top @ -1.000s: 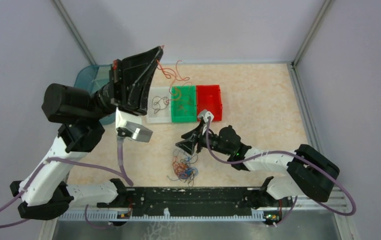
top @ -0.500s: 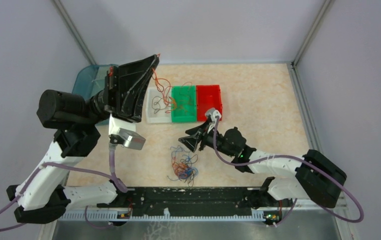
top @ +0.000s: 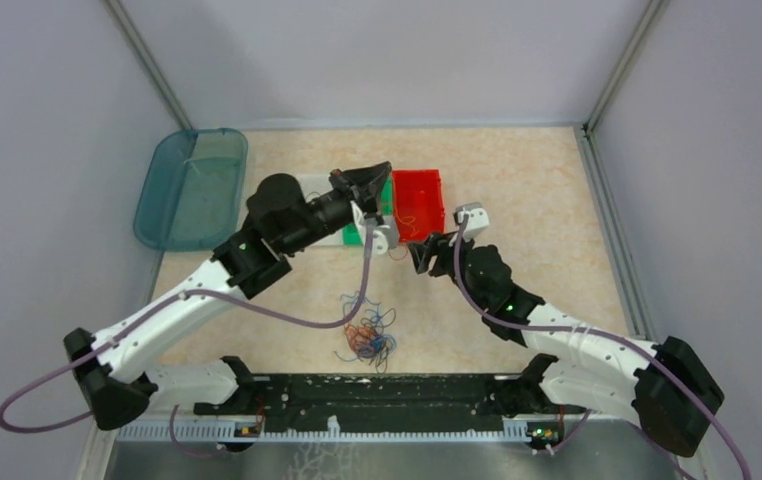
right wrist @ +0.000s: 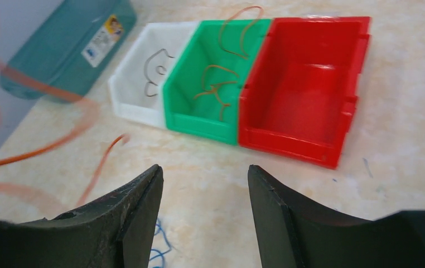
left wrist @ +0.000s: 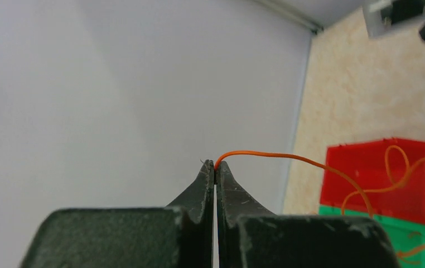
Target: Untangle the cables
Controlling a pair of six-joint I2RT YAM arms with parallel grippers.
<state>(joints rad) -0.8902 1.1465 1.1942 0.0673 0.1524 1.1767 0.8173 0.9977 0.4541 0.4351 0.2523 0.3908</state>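
A tangled clump of blue, orange-red and dark cables (top: 365, 336) lies on the table near the front. My left gripper (top: 382, 175) hangs over the green bin (top: 385, 205), shut on the end of an orange cable (left wrist: 266, 154) that trails down toward the bins. In the left wrist view the cable's tip is pinched between the fingertips of that gripper (left wrist: 216, 165). My right gripper (top: 420, 252) stands open in front of the red bin (top: 419, 205), with nothing between its fingers (right wrist: 149, 190). A blurred orange cable (right wrist: 43, 146) hangs at the left of the right wrist view.
Three bins stand in a row: white (right wrist: 138, 92) with a dark cable, green (right wrist: 199, 120) with orange cables, red (right wrist: 305, 84) with none. A teal tray (top: 192, 185) lies at the back left. A blue strand (right wrist: 157, 245) shows below the right gripper.
My left arm has swung down and to the right, from high up to over the green bin, carrying the orange cable. My right gripper has moved right, away from the clump toward the red bin.
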